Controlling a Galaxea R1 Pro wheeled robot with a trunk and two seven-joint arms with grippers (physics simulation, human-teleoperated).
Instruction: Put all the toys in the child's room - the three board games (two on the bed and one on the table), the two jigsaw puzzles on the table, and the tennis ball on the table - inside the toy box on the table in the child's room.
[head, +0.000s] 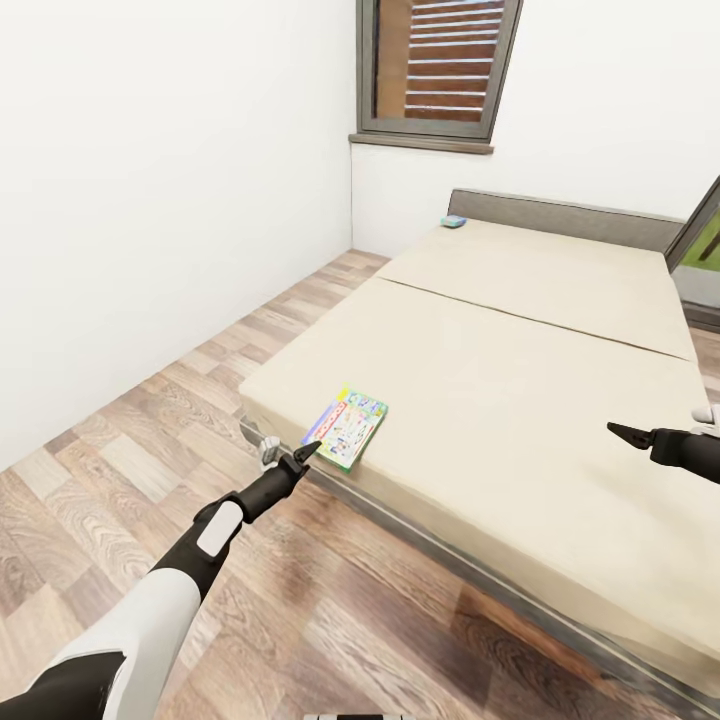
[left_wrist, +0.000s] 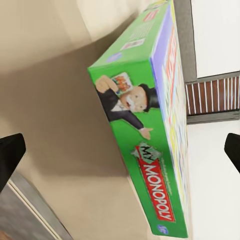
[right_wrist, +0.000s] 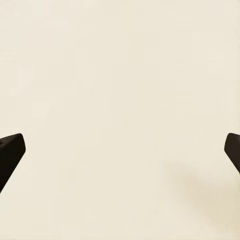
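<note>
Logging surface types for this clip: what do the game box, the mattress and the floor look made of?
Game box: glossy printed cardboard, judging by its crisp edges and cover art. Mattress: plain matte beige, probably fabric. Floor: wood planks with visible grain, or a laminate imitating them.

Home bedroom, simulator render: long low bed (head: 520, 380) with plain beige mattress and grey headboard (head: 560, 215) at 1 o'clock, wood-plank floor (head: 120, 470), bare white walls (head: 150, 200), dark-framed window (head: 435, 70) at 12 o'clock, colourful board game box (head: 347, 427) on mattress corner.

glossy printed card board game (head: 346, 428) on matt beige cloth bed (head: 520, 380).
</note>
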